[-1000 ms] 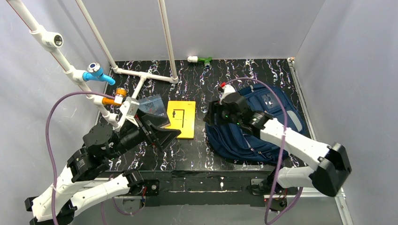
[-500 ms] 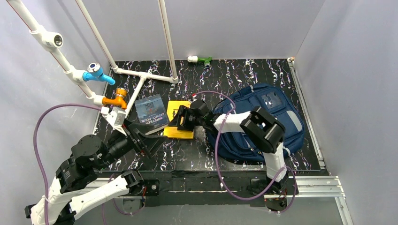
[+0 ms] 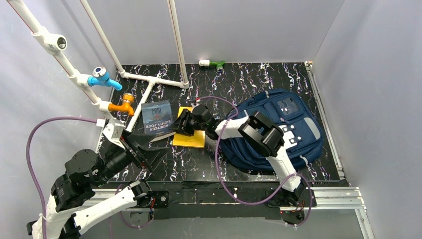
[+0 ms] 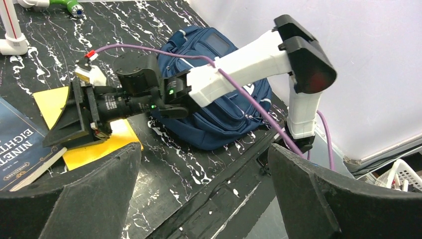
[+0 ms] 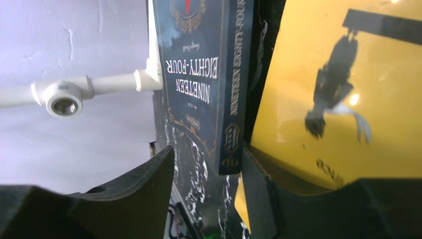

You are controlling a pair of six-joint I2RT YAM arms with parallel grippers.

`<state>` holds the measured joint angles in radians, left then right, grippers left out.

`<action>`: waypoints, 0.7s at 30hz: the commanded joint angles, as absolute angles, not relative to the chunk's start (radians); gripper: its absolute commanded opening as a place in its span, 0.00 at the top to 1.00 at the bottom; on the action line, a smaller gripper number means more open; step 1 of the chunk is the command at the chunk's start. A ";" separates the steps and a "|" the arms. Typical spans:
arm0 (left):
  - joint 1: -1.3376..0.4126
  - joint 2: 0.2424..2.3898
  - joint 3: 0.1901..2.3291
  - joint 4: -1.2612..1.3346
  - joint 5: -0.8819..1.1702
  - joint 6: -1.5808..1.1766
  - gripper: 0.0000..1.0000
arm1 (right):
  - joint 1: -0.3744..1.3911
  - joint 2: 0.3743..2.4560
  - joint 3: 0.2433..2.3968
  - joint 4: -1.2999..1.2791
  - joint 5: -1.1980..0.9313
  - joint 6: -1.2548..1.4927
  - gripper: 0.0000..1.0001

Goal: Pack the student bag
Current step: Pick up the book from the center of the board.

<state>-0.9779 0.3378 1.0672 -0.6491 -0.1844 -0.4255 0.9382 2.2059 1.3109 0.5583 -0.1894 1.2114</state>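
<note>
Black marbled table [image 3: 249,79] carries navy student bag [image 3: 306,117], yellow book [image 3: 191,141], blue novel [image 3: 158,118], white pipe frame [image 3: 152,78].

Navy cloth student bag [image 4: 224,119], glossy yellow book cover [image 5: 348,99], smooth marbled black table [image 3: 249,79].

The top camera hangs high above and behind the arm bases and looks steeply down, taking in the whole table [image 3: 249,79], with the bases along the bottom of the frame.

The left wrist camera sits high behind the left tool [image 4: 203,159], whose dark fingers [image 4: 84,199] fill both lower corners. It faces across the table to the right arm [image 4: 239,64] and the student bag [image 4: 219,109] at mid-frame.

The right wrist camera is pressed close to the table behind the right tool [image 5: 206,169]. The blue book [image 5: 199,74] and the yellow book [image 5: 338,89] fill about half its frame.

All three views share these two books. The top and left wrist views also share the bag and the right arm.
</note>
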 commanded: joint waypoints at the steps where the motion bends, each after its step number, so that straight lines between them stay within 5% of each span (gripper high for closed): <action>1: -0.974 0.331 1.090 -0.658 -0.202 -0.409 0.02 | 0.951 2.315 1.415 0.612 -0.205 1.249 0.42; 5: -0.974 0.329 1.088 -0.658 -0.196 -0.424 0.02 | 0.959 2.358 1.481 0.634 -0.211 1.260 0.47; 15: -0.974 0.345 1.088 -0.653 -0.191 -0.454 0.02 | 0.960 2.438 1.599 0.714 -0.230 1.285 0.78; 18: -0.974 0.355 1.087 -0.654 -0.204 -0.468 0.02 | 0.955 2.399 1.577 0.733 -0.251 1.292 0.99; 21: -0.974 0.368 1.084 -0.663 -0.230 -0.501 0.02 | 0.933 2.335 1.512 0.816 -0.311 1.353 0.99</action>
<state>-0.9779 0.3355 1.0672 -0.6594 -0.1871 -0.4629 0.9543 2.4218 1.5406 0.6296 -0.2493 1.3067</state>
